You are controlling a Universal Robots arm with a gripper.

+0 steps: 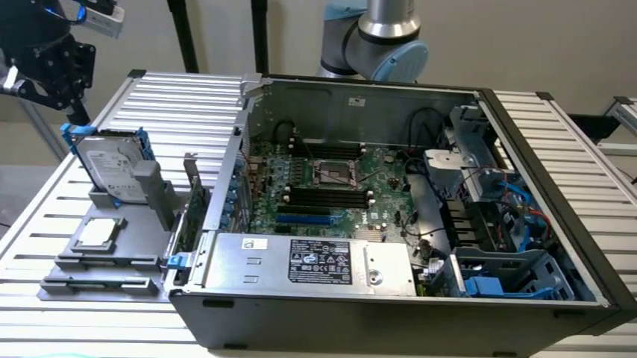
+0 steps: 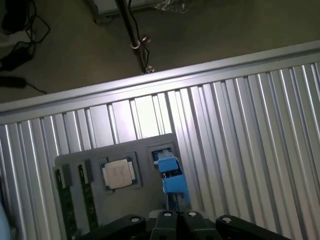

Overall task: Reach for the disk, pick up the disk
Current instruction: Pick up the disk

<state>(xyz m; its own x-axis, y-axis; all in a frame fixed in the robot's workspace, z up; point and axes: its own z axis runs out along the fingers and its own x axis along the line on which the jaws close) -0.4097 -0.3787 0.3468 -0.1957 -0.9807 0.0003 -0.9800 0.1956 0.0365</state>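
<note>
Gripper [image 1: 77, 115] shut right down, fingertips pressed together, nothing held. Hangs at the far end of the exterior view's left, tip just over the top blue corner of the disk [image 1: 107, 165]; touching or just clear, cannot tell.

Slatted table [image 1: 557, 142]: under everything. Open computer case [image 1: 398, 328]: on the exterior view's right, side wall close to the work. Grey fixture tray [image 1: 70, 280]: left of the case, on the table. Disk again: upright on its edge in a slot at the tray's far end, label side showing, blue frame around it. Small square chip [image 1: 100, 233]: flat in its own recess, just nearer than the disk.

Likely trouble, as a judgement:
- Pressing down with jaws closed like this shoves the top edge instead of grasping it. Could rock the disk in its slot or tip it toward the chip.
- Catching only a corner of the plastic frame risks a swing or slip on the lift.
- Drifting right risks a knock against the case wall.
</note>
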